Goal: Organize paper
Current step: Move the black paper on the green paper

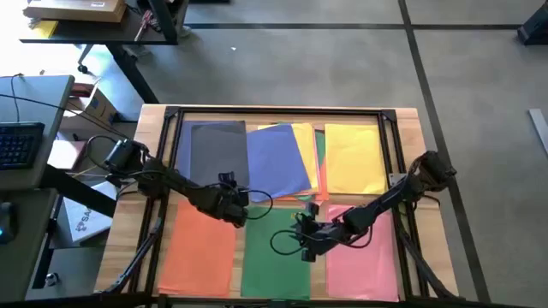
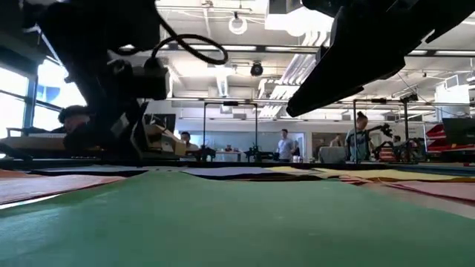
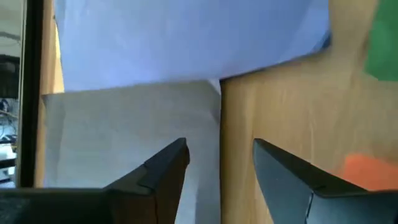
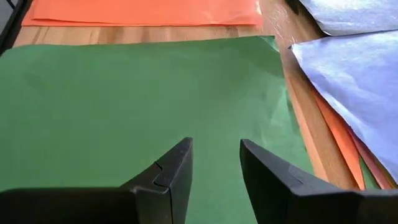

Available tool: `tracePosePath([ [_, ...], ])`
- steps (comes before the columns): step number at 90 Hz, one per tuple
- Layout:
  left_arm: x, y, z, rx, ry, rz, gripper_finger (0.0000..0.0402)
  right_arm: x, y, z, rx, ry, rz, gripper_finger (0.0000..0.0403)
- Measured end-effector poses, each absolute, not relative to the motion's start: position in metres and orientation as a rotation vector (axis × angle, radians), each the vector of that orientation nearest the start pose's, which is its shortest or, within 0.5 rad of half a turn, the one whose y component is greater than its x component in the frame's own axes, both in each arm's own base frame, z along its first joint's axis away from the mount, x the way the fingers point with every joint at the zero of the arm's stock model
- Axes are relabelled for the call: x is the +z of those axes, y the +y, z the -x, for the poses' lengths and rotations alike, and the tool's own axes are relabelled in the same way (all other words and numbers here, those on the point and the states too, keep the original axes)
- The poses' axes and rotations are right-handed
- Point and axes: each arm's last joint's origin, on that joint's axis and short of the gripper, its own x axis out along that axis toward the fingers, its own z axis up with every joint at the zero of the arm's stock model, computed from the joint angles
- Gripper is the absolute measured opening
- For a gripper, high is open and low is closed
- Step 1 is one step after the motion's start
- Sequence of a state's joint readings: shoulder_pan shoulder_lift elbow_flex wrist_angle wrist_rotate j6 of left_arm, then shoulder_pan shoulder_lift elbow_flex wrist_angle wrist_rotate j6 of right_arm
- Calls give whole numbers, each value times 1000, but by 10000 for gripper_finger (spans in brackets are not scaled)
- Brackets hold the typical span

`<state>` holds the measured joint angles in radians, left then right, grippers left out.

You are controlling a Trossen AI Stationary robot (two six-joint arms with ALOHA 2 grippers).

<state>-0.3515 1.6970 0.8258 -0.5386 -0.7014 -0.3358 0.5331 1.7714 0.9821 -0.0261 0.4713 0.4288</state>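
Paper lies in flat piles all over the wooden table (image 1: 409,120). From above, the dark grey paper (image 1: 216,150) is at ten o'clock, the blue paper (image 1: 278,158) at twelve and the yellow paper (image 1: 353,158) at two. The orange paper (image 1: 201,257), green paper (image 1: 274,265) and pink paper (image 1: 364,265) run across from eight to four o'clock. The blue pile is crooked and covers other sheets, so I think a push could drag those along and wrinkle them.

Low down, the green sheet (image 2: 223,222) lies smooth and thin.

By the left wrist, the left gripper (image 3: 221,165) hangs released over the grey sheet's edge. It may pinch two sheets together.

By the right wrist, the right gripper (image 4: 216,162) hangs released above green, holding nothing. Thin paper could slide away.
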Motion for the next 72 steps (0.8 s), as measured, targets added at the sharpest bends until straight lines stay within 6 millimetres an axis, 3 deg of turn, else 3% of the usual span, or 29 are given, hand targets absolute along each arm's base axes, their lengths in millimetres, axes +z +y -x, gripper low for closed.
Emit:
tracePosePath([
  [24,105,-69,-245,515,1074,-488,167,163,167,-310,-98,705,-27,119],
  [47,103,-64,-241,562,1053,-581,167,163,168,-310,-102,704,-38,119],
  [72,102,-49,-245,610,1078,-549,166,163,167,-310,-110,703,-58,119],
])
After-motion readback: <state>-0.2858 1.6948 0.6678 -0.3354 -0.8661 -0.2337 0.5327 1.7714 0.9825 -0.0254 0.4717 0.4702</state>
